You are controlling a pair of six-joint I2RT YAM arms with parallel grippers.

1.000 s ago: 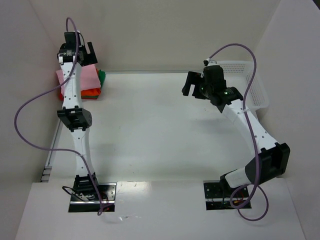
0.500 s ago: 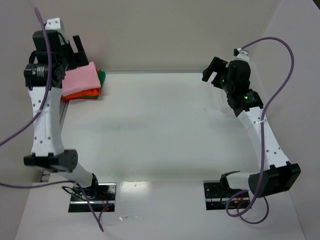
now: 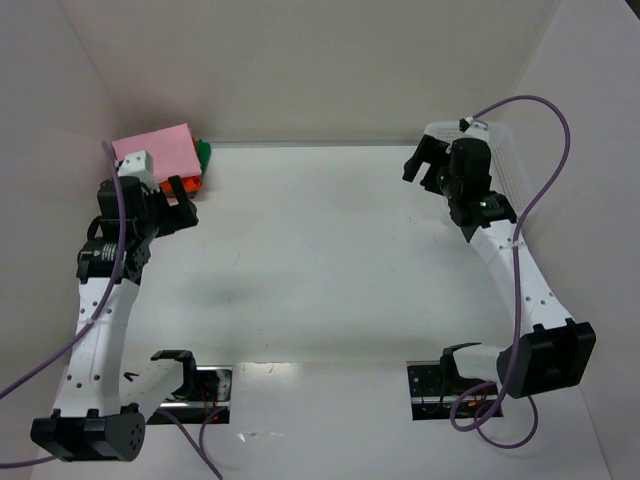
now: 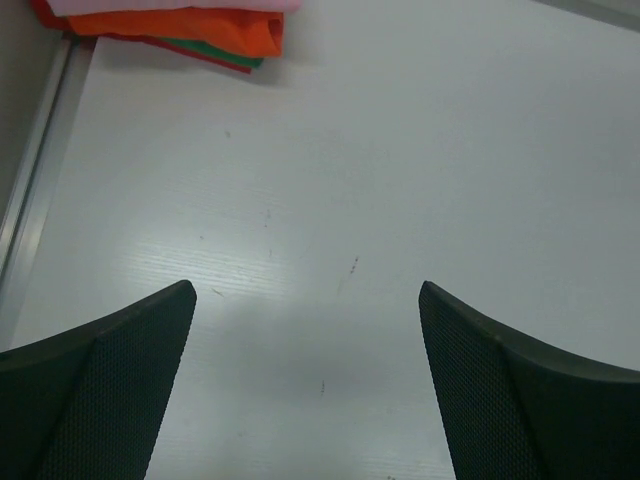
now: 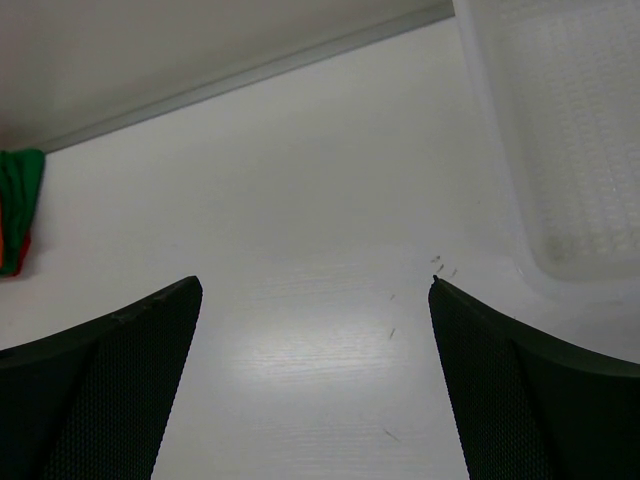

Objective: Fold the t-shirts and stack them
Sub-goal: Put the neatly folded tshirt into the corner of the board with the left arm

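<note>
The folded t-shirts lie stacked in the far left corner of the table: a pale pink one (image 3: 155,150) on top, a bright orange one (image 3: 186,183) under it and a green edge (image 3: 204,155) at the right. The left wrist view shows the orange shirt (image 4: 190,24) and green edge (image 4: 228,53) at its top. My left gripper (image 3: 180,201) (image 4: 305,292) hangs open just in front of the stack, holding nothing. My right gripper (image 3: 421,165) (image 5: 315,285) is open and empty over the far right of the table. The green shirt (image 5: 18,200) shows at that view's left edge.
A white mesh basket (image 3: 507,165) (image 5: 570,120) stands at the far right, beside the right gripper. White walls close in the table at the back and both sides. A metal rail (image 4: 35,180) runs along the left edge.
My left arm has come back from over the stack towards the near side, leaving the pink shirt uncovered. My right gripper has shifted slightly near the basket. Both stay open.
</note>
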